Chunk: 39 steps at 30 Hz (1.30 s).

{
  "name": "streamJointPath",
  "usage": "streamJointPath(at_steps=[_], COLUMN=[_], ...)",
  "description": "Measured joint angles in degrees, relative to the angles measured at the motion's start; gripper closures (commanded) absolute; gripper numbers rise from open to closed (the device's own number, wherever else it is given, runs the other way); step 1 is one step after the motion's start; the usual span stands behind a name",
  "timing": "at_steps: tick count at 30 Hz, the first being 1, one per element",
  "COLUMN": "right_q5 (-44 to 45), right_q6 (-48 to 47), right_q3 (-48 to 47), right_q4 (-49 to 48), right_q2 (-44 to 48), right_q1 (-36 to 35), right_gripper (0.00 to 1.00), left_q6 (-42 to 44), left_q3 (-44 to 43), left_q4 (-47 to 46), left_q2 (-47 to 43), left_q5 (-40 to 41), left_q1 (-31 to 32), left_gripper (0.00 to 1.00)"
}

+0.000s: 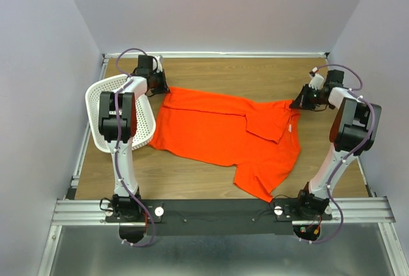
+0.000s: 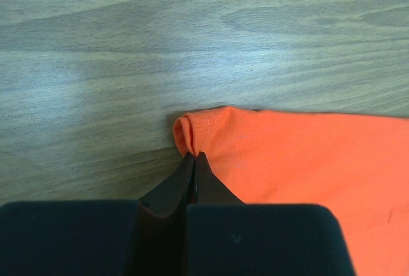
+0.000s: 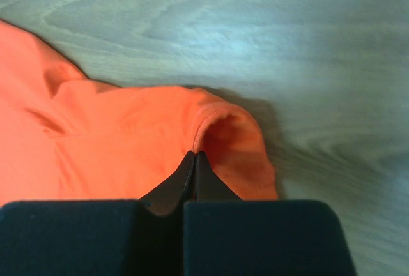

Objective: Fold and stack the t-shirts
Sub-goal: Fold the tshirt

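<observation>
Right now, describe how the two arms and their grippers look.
Both the left arm and the right arm have white links, bulky black joint housings and thin purple cables looping alongside. The left gripper and the right gripper are black and taper to narrow tips. No markings are readable.

Saw orange-red t-shirt lying spread but rumpled, one flap folded over body, both far corners curled.
</observation>
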<state>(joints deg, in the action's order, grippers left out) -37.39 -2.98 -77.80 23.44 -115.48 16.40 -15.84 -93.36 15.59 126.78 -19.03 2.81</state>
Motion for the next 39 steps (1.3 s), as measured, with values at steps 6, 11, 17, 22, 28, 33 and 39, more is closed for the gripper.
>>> streamJointPath(at_steps=[6,11,17,22,28,33,39], right_q5=[0.1,0.0,0.0,-0.2,0.0,-0.3,-3.1], right_q6=[-0.5,-1.4,-1.7,-3.2,-5.6,-5.6,-3.5], right_q3=[4.1,7.0,7.6,8.3,9.2,6.0,-2.4], right_q4=[0.0,0.0,0.0,0.1,0.3,0.6,-0.3], right_q2=[2.9,5.9,6.3,6.3,8.8,8.7,1.8], right_q1=[3.3,4.4,5.3,5.5,6.4,6.6,6.6], right_gripper=[0.99,0.99,0.92,0.7,0.47,0.36,0.48], left_q6=[-0.2,-0.6,-1.0,-1.2,-1.2,-1.2,-1.1], left_q3=[-0.1,-0.2,-0.4,-0.9,-2.2,-2.5,-2.5], left_q4=[0.0,0.0,0.1,0.0,0.0,0.0,0.0], left_q2=[0.0,0.0,0.0,0.1,1.0,1.5,1.7], left_q5=[0.0,0.0,-0.2,-1.1,-1.7,-2.1,-2.5], left_q1=[-0.3,-0.7,-0.9,-0.9,-1.0,-1.0,-1.0], left_gripper=[1.0,1.0,1.0,1.0,1.0,1.0,1.0])
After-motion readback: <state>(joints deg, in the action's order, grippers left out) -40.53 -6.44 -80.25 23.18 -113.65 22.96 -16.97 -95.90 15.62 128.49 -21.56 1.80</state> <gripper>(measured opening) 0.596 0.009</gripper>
